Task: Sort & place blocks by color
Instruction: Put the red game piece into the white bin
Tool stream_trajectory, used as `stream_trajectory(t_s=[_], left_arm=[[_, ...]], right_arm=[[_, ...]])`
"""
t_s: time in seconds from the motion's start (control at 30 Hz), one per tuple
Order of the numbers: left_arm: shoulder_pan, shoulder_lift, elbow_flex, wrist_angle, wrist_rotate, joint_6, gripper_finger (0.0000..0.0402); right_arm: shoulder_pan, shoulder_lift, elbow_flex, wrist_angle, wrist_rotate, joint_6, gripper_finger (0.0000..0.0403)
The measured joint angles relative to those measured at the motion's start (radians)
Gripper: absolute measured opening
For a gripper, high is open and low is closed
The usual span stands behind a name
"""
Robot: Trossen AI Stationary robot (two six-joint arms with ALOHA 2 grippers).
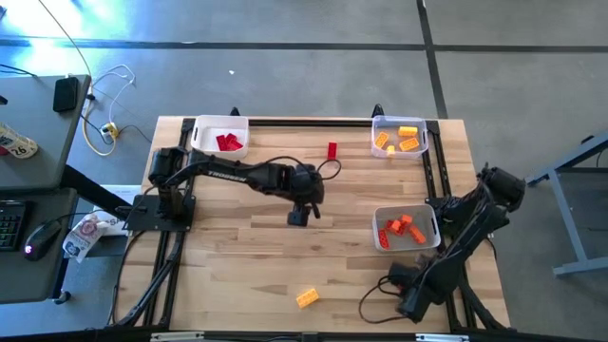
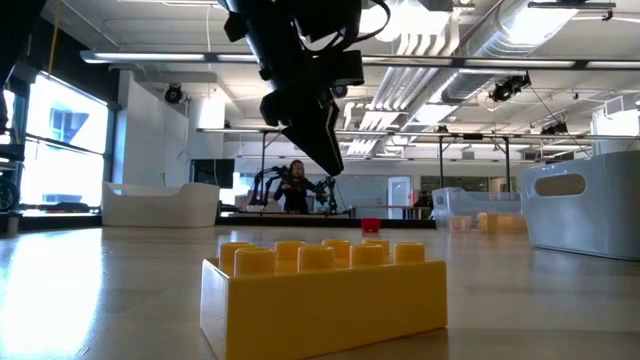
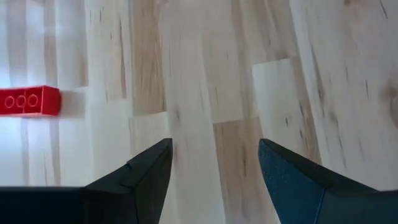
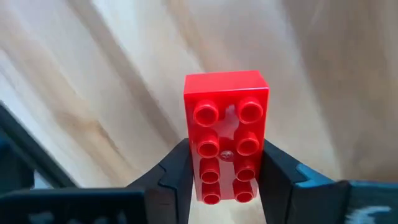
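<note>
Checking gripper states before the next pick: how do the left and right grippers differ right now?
The left gripper is open and empty above bare table at mid-table; the right gripper is closed on a red block near the table's front right edge. A loose red block lies ahead of the left one. Both are dark two-finger grippers.

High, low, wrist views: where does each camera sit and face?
High: overhead, straight down on the table; both arms show.
Low: tabletop height, level past the yellow block into the room; left gripper hangs above.
Left wrist: down at wood and a loose red block; own open fingers show.
Right wrist: down at the held red block; right gripper grips it.
High and low share the yellow block and left gripper.
</note>
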Motion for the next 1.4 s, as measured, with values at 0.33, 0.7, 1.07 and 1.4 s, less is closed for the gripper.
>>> stream_trajectory(t_s=[0.33, 0.7, 1.07, 1.4], left_arm=[[0.040, 0.000, 0.000, 0.158, 0.169, 0.091, 0.0223], [0.044, 0.000, 0.000, 0.338, 0.402, 0.117, 0.0223], [0.042, 0.000, 0.000, 0.461, 0.398, 0.117, 0.0223], [0.031, 0.000, 0.000, 0.516, 0.397, 0.117, 0.0223]], right_arm=[[-0.099, -0.049, 0.136, -0.111, 0.315, -0.085, 0.0112], [-0.275, -0.049, 0.253, -0.314, 0.533, -0.356, 0.0112], [-0.479, -0.049, 0.308, -0.410, 0.538, -0.598, 0.0112], [-0.608, -0.049, 0.354, -0.368, 0.545, -0.826, 0.0112]])
